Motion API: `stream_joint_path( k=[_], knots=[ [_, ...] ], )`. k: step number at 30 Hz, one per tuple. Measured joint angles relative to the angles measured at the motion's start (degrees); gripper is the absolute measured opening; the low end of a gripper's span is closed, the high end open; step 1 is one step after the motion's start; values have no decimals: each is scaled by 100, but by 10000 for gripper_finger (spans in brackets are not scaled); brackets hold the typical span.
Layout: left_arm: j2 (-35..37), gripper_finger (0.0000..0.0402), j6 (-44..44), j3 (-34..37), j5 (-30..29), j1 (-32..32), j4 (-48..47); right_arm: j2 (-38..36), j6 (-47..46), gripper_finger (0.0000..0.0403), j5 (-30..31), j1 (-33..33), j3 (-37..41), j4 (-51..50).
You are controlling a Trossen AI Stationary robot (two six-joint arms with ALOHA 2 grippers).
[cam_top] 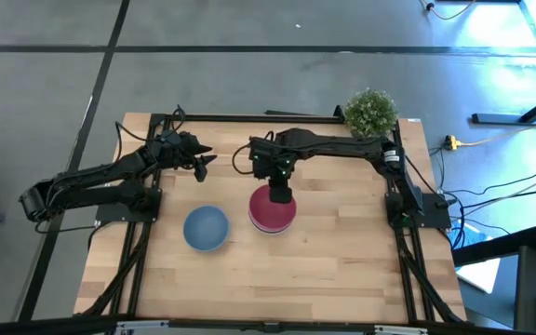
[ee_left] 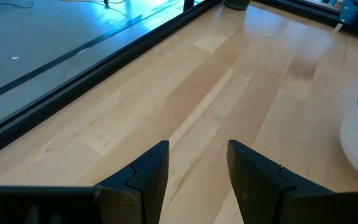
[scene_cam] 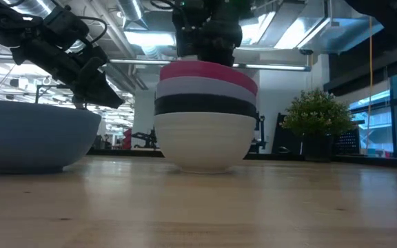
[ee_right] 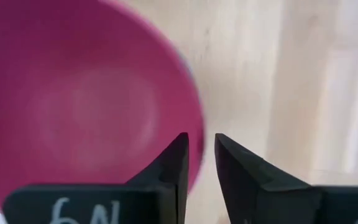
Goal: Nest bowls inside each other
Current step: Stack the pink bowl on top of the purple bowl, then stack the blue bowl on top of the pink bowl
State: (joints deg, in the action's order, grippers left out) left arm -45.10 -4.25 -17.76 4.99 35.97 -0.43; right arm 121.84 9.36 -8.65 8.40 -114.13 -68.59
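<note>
High view shows the wooden table (cam_top: pixel 342 270), then the four-bowl stack (scene_cam: pixel 205 117), magenta bowl (cam_top: pixel 266 216) uppermost, mid-table. The blue bowl (cam_top: pixel 206 228) sits apart beside it. Right gripper (ee_right: pixel 199 163), fingers straddling the magenta rim, barely parted; lifting away could drag it askew. Left gripper (ee_left: pixel 196 163) hangs released, empty

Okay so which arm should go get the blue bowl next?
Probably the left. The left gripper hangs open and empty, just behind the blue bowl. The right gripper is over the stack, its fingers astride the magenta bowl rim.
</note>
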Motion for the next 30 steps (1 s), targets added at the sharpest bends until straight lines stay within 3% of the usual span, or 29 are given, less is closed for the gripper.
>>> stream_joint_path(
  k=[8, 13, 18, 26, 30],
  knots=[
    [2, 158, -9, 0, 0, 2, 0, -15, 201, 80, 215, 4, -1119, 1],
    [1, 158, -9, 0, 0, 2, 0, -22, 265, 80, 120, -2, -1687, 573],
    [1, 158, -9, 0, -1, 2, 0, -22, 293, 80, -470, -2, -1760, 1415],
    [0, 158, -9, 0, 0, 2, 0, 377, 294, 80, -525, -2, -1670, 1898],
    [2, 158, -9, 0, 0, 0, 0, 752, 299, 80, -830, 0, -1670, 2138]
  ],
)
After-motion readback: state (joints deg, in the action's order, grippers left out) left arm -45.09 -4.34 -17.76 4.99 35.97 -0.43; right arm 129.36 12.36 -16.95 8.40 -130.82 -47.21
